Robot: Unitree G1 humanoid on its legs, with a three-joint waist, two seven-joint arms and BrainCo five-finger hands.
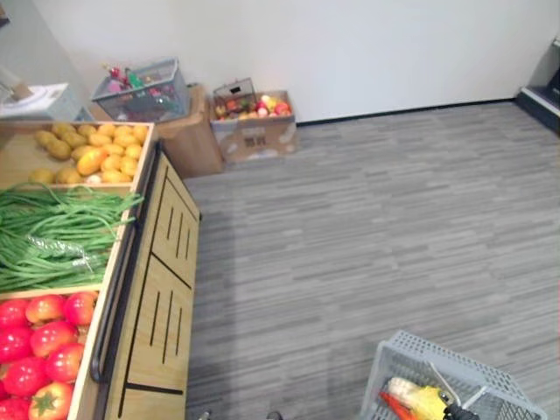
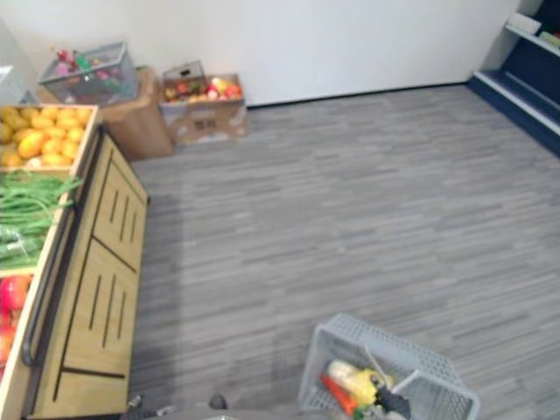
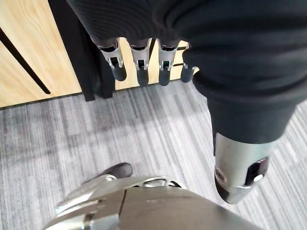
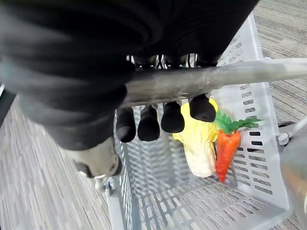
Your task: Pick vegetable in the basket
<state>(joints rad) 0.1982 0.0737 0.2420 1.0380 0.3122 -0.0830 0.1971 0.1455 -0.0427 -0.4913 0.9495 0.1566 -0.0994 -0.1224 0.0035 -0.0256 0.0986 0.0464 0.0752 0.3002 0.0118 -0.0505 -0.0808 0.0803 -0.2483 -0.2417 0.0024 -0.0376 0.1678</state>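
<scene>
A grey plastic basket [image 1: 411,359] hangs low at my right, over the carpet. Inside it lie a pale yellow cabbage [image 4: 199,148] and an orange carrot [image 4: 226,148] with green leaves. My right hand [image 4: 148,122] has its fingers curled round the basket's metal handle [image 4: 230,76]. On the wooden stand [image 1: 162,297] to my left, bins hold long green beans [image 1: 52,232], red tomatoes [image 1: 39,346] and yellow produce [image 1: 92,153]. My left hand [image 3: 139,62] hangs beside the stand's wooden front with straight fingers and holds nothing.
Against the far wall a grey plastic basket [image 1: 144,92] of items sits on a brown box, beside a cardboard box [image 1: 254,122] of mixed fruit. A dark blue shelf [image 2: 516,79] stands at the far right. Grey carpet stretches between the stand and the basket.
</scene>
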